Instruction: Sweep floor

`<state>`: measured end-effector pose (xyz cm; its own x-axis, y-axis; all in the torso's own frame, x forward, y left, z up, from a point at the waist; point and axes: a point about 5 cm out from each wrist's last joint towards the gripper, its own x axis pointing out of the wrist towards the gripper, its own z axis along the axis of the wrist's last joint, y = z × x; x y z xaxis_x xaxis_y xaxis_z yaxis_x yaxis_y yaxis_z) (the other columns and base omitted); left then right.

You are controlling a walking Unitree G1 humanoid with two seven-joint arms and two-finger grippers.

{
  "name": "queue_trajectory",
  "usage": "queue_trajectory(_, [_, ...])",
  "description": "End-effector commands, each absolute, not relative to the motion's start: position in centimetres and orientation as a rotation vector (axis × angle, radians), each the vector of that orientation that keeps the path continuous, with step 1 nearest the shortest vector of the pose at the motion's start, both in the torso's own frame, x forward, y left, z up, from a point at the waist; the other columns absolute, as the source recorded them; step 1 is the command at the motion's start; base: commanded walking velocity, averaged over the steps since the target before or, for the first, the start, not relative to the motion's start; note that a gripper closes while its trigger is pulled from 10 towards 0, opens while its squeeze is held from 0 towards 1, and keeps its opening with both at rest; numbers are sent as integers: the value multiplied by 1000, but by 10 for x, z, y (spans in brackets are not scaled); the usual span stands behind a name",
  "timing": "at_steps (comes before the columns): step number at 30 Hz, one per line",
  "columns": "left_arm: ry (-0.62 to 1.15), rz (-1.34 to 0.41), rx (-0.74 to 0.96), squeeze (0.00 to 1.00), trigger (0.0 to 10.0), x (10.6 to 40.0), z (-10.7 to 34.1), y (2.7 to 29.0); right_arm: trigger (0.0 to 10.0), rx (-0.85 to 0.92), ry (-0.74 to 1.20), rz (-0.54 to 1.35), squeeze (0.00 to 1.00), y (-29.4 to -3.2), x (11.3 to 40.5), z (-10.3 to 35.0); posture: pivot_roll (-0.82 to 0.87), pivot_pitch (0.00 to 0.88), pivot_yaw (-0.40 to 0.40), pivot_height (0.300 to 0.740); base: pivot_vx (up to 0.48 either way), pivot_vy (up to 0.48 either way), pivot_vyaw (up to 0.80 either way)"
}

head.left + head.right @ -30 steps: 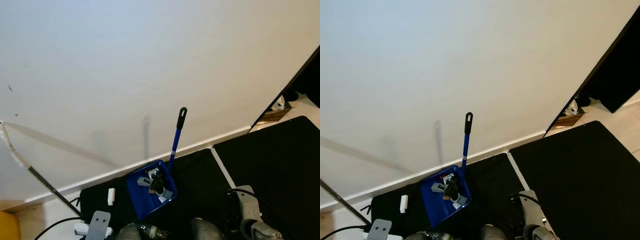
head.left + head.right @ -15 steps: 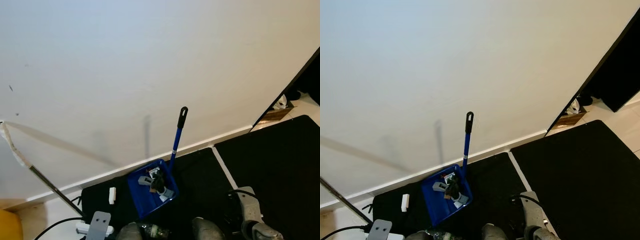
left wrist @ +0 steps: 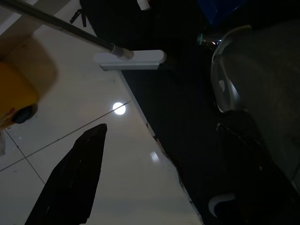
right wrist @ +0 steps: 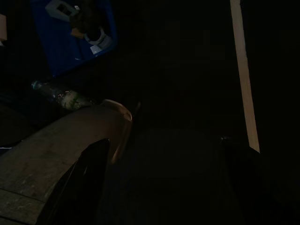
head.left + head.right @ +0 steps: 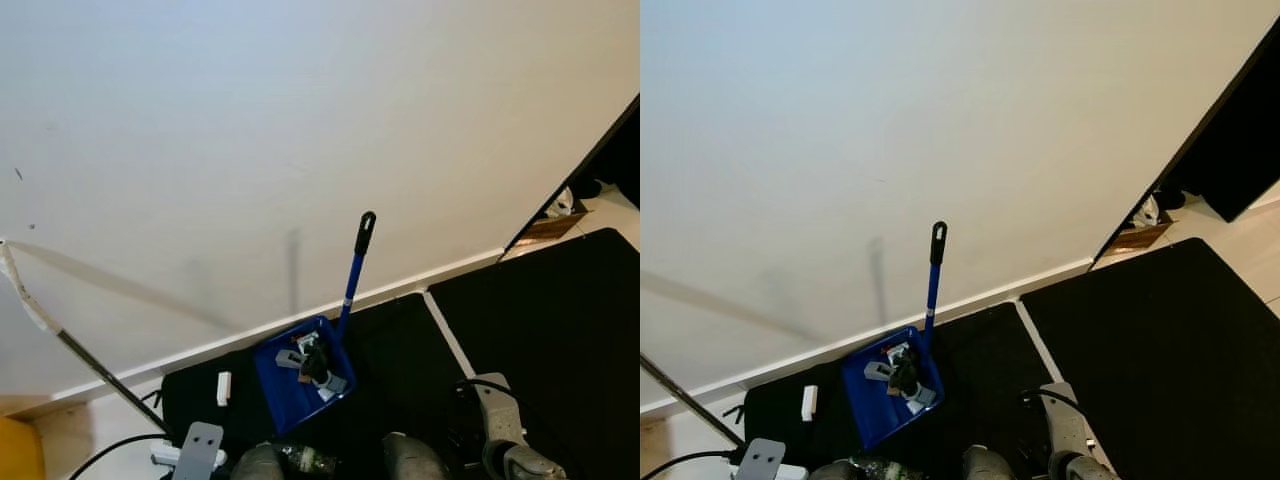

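L gripper (image 3: 154,173): fingers (image 3: 70,178) are seen spread apart w/ nothing between them, hung high over pale tile floor (image 3: 84,140) at the edge of the black mat (image 3: 183,117). R gripper (image 4: 161,183): view is v. dark, but both fingers (image 4: 79,183) are made out set wide, nothing held, above the mat by a pale strip of floor.

Outward from there: a blue dustpan (image 5: 300,372) is stood on the black mat near the mat's wall-side edge, its long blue handle (image 5: 352,272) upright against the white wall (image 5: 300,120). Scraps and small rubbish (image 5: 315,365) are piled in the pan. A small white block (image 5: 223,388) lies on the mat beside the pan. A plastic bottle (image 4: 58,96) lies on the mat close to the robot's feet. At the mat's left edge a white flat broom/mop head (image 3: 130,60) rests on the tile, its long pole (image 5: 70,345) slanted up to the wall.

Step judged: between strokes, no tool in hand; pan already loaded. Next move likely calls for the pole to be reached and gripped, probably by L arm, then remaining bits pushed toward the pan.
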<state>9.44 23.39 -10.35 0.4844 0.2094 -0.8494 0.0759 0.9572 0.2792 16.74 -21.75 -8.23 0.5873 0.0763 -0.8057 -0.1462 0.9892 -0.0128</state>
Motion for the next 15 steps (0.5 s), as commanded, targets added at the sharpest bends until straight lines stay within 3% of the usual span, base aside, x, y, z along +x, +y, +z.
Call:
queue_trajectory(1, [1097, 58, 303, 0, 10000, 87, -107, 229, 10000, -62, 956, 116, 0, -218, 161, -85, 46, 102, -60, 740, 0, 0, 0])
queue_trajectory(15, [1094, 88, 277, 0, 10000, 86, -107, 230, 10000, -73, 958, 123, 0, -217, 161, -86, 38, 93, -55, 740, 0, 0, 0])
